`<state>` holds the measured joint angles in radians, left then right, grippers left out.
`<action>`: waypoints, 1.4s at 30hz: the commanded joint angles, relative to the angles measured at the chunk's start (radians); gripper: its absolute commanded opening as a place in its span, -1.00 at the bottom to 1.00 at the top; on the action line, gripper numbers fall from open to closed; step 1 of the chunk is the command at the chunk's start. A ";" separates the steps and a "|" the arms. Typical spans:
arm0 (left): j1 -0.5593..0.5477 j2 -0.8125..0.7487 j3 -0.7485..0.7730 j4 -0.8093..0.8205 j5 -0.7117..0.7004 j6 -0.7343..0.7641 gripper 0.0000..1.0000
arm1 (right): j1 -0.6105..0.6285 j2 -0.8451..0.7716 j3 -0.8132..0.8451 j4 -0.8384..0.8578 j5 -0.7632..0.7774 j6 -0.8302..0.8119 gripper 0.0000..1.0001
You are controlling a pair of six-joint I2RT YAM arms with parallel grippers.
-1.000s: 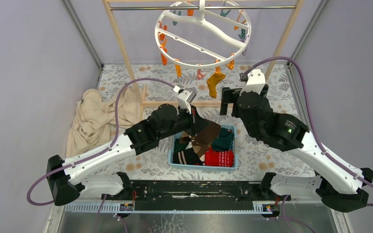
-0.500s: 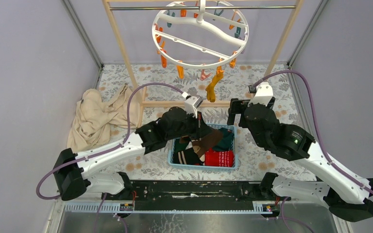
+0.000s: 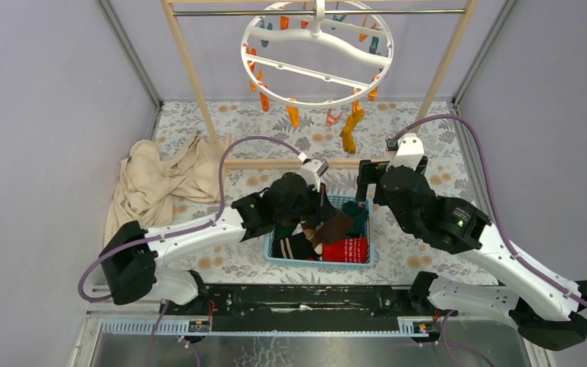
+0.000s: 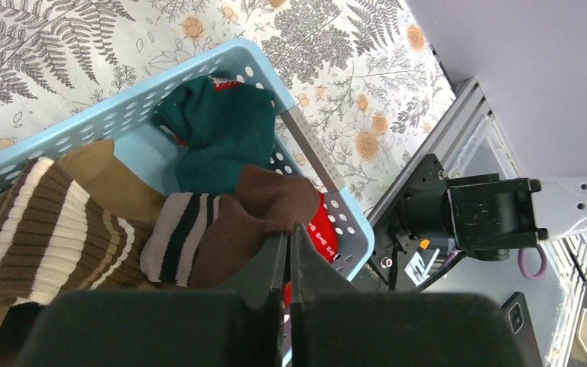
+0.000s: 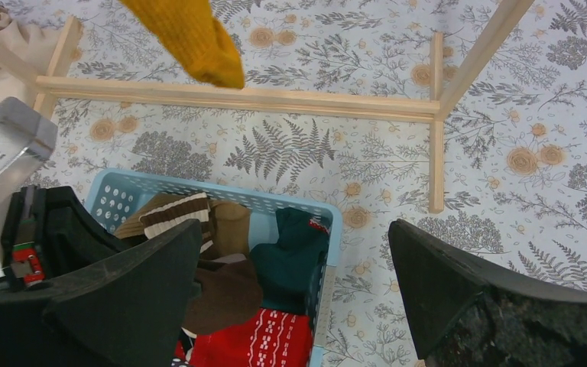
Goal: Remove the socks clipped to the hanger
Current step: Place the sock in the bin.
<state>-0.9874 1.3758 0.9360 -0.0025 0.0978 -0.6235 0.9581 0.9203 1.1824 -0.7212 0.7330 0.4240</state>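
One mustard sock (image 3: 349,131) hung, one brown sock (image 4: 271,202) gripped

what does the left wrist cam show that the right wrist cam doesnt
Only left wrist: a close-up of the left gripper's shut tips at the brown sock, and a black arm base. Only right wrist: the open right gripper, the hanging mustard sock and the wooden rack. Both: the basket holding the green sock, red sock and striped sock.
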 commanded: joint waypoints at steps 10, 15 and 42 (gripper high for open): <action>-0.005 0.097 -0.019 0.053 -0.015 0.016 -0.60 | -0.016 -0.005 -0.007 0.037 -0.030 0.014 0.99; -0.006 0.117 -0.006 0.046 -0.016 0.029 -0.29 | -0.016 0.002 -0.004 0.028 -0.050 0.024 0.99; 0.066 0.007 -0.096 -0.090 -0.103 0.012 0.07 | -0.016 0.091 -0.177 0.108 -0.356 0.095 0.99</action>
<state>-0.9417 1.3560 0.9016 -0.1558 -0.0071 -0.5938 0.9466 1.0100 1.0538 -0.6849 0.4599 0.4702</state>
